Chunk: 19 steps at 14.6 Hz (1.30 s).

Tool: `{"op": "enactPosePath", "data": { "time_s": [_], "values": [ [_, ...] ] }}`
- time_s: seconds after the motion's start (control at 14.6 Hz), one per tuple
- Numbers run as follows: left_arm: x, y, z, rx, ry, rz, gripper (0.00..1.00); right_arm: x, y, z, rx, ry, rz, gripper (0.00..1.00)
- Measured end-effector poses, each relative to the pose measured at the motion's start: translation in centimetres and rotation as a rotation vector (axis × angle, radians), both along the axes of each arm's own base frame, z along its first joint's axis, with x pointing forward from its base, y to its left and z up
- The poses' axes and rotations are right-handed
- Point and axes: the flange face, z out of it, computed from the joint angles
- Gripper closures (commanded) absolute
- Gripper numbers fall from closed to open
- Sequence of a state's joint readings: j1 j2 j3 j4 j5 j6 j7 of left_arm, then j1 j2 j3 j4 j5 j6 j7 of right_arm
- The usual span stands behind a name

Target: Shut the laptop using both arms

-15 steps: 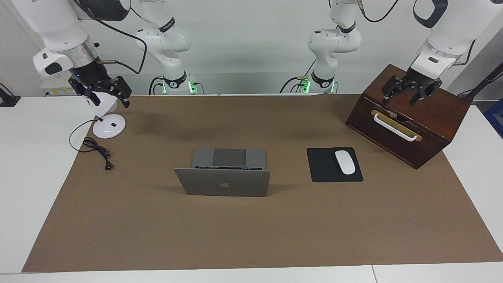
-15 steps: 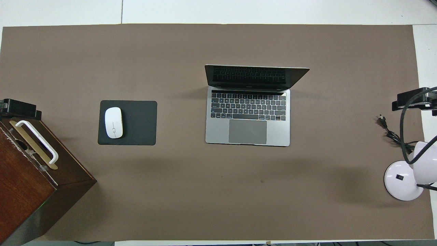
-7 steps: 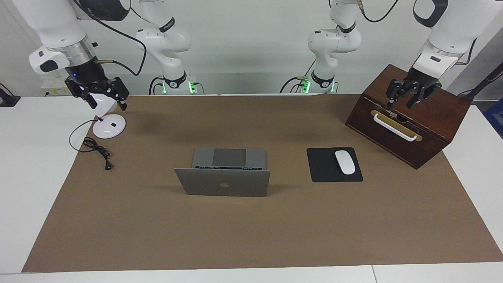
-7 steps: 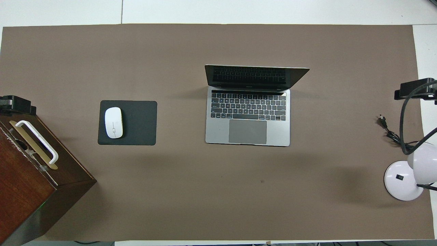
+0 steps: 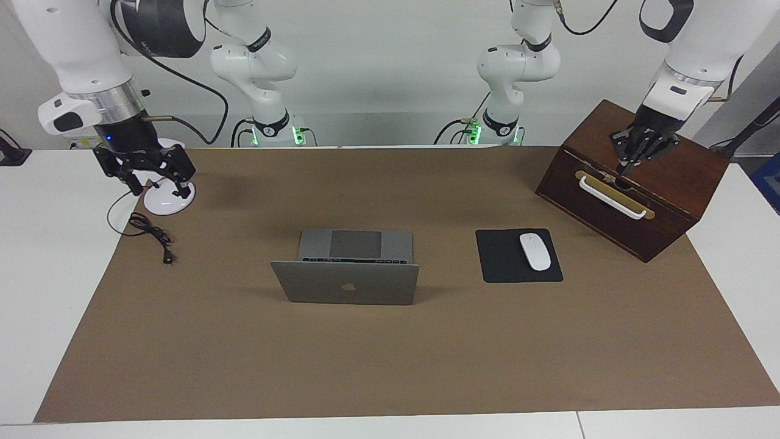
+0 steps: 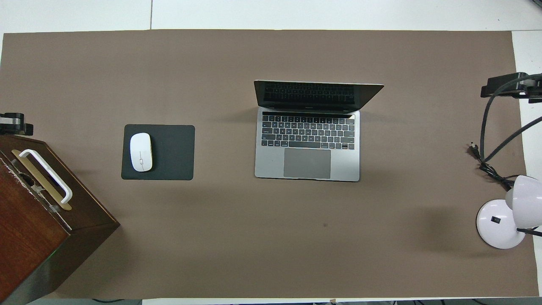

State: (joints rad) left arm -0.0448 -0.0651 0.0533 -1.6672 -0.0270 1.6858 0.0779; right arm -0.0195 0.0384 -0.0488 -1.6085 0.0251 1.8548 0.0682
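The silver-grey laptop (image 5: 347, 283) stands open in the middle of the brown mat, its lid upright with the apple logo on the outside. Its keyboard and trackpad show in the overhead view (image 6: 307, 144). My right gripper (image 5: 149, 174) is open and empty in the air over the white lamp at the right arm's end of the table. It shows at the overhead view's edge (image 6: 508, 84). My left gripper (image 5: 640, 152) hangs over the top of the wooden box at the left arm's end, seen edge-on. Its tip shows in the overhead view (image 6: 15, 123). Both grippers are well apart from the laptop.
A black mouse pad (image 5: 503, 268) with a white mouse (image 5: 534, 251) lies beside the laptop toward the left arm's end. A dark wooden box (image 5: 670, 183) with a white handle stands tilted there. A white desk lamp (image 5: 170, 198) and its black cable (image 5: 152, 235) are at the right arm's end.
My right gripper has shifted over the lamp. My left gripper has closed over the box. The laptop has not moved.
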Motion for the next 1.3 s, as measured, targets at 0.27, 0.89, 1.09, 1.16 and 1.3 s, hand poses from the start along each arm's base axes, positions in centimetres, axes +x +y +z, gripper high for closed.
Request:
{"op": "enactPosePath", "data": {
  "time_s": [0.27,0.89,1.09,1.16,1.3],
  "values": [
    [0.6,-2.4,-1.8,0.001,-0.04,-0.042,1.0,4.2,0.5,-1.5,-0.036,-0.036,0.018,0.02],
    [-2.4,-12.7,-6.7,-0.034,-0.207,-0.21,1.0,14.1,7.9,-5.4,-0.064,-0.126,0.097,0.71],
    [-5.3,-15.9,-9.8,-0.066,-0.304,-0.26,1.0,15.0,13.1,-7.5,-0.075,-0.126,0.082,1.0],
    [-6.2,-16.7,-10.4,-0.075,-0.325,-0.272,1.0,14.9,14.5,-7.9,-0.072,-0.124,0.075,1.0],
    [-7.5,-18.3,-10.8,-0.093,-0.37,-0.304,1.0,14.6,17.1,-8.2,-0.066,-0.122,0.066,1.0]
  ]
}}
